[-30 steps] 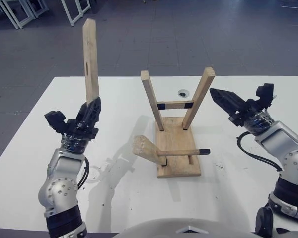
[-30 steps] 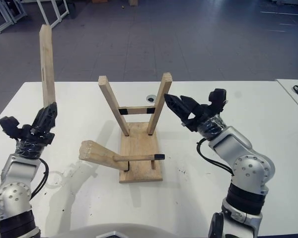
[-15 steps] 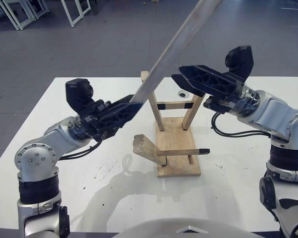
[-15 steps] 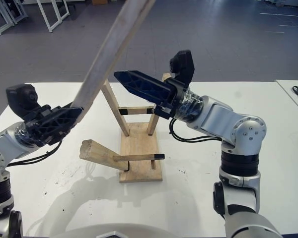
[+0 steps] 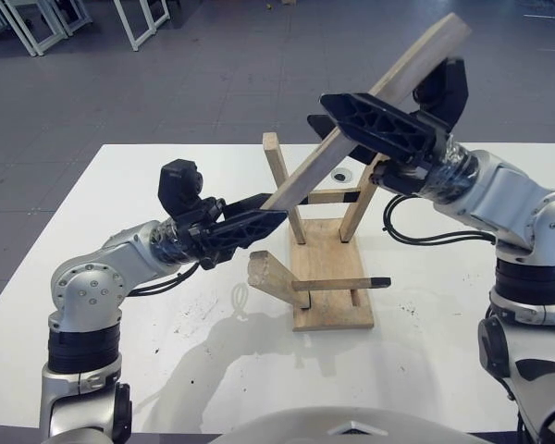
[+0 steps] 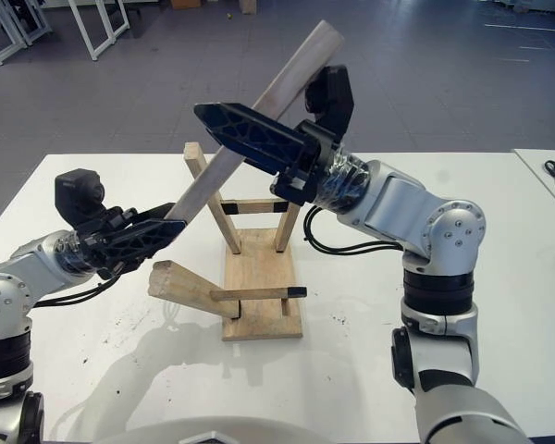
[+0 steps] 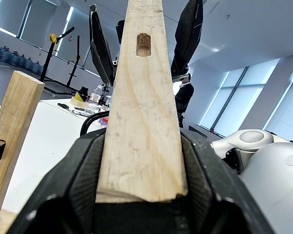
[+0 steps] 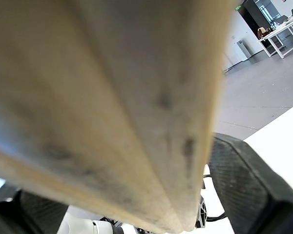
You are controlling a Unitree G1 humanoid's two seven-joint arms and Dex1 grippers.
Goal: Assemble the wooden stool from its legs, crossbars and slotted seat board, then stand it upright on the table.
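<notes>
The left gripper (image 5: 264, 218) is clenched on the lower end of a loose leg (image 5: 393, 76), which slants up over the table (image 5: 462, 351) into the right gripper (image 5: 319, 109). Whether that one already clamps the wood, I cannot tell. Below them the seat board (image 5: 338, 314) lies flat, with two standing legs joined by a crossbar (image 5: 326, 196), and a third leg (image 5: 270, 276) stands at its near left corner. I judge this to be a handover of the last leg. Next, one arm must hold firmly before the other lets go, and then the leg's hole (image 7: 143, 45) must meet the free crossbar (image 5: 347, 284).
</notes>
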